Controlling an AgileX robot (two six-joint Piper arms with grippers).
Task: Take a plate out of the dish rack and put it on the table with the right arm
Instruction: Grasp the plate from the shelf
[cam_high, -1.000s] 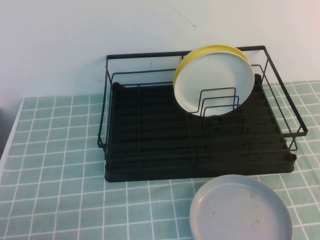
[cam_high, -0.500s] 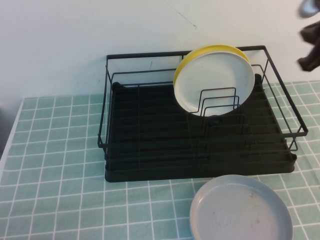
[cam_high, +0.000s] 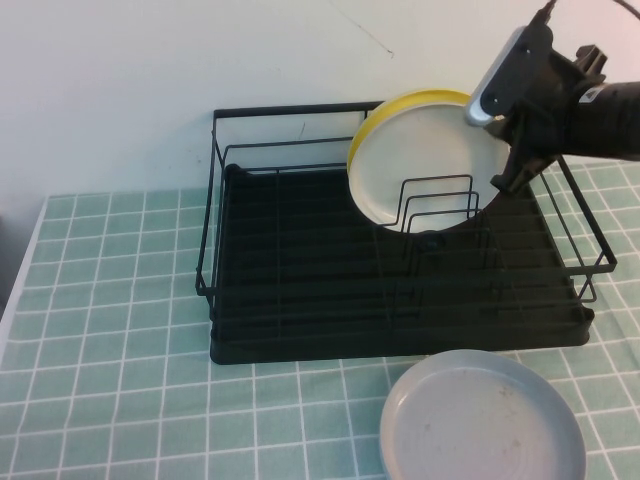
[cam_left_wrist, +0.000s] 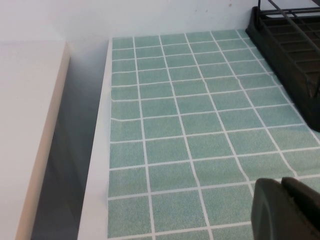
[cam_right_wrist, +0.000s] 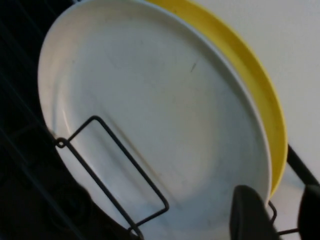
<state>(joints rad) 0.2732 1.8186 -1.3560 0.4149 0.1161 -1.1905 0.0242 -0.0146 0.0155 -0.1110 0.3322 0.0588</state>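
- The right arm reaches in from the right side of the high view, above the back right corner of the dish rack.
- The right pincer hangs at the right edge of the white plate, near its rim; whether it touches the rim I cannot tell.
- In the right wrist view two dark fingers show with a clear gap between them, so the right pincer is parted and holds nothing.
- The white plate stands on edge in the wire dividers at the back right of the rack, tilted backward.
- A yellow plate stands just behind the white one, its rim showing above and to the left of it; in the wrist view the yellow plate sits close against the white one's back.
- A grey plate lies flat on the green tiled counter, in front of the rack's front right corner.
- The left pincer shows only as a dark tip over the counter, well to the left of the rack; I cannot tell whether it is open or closed.
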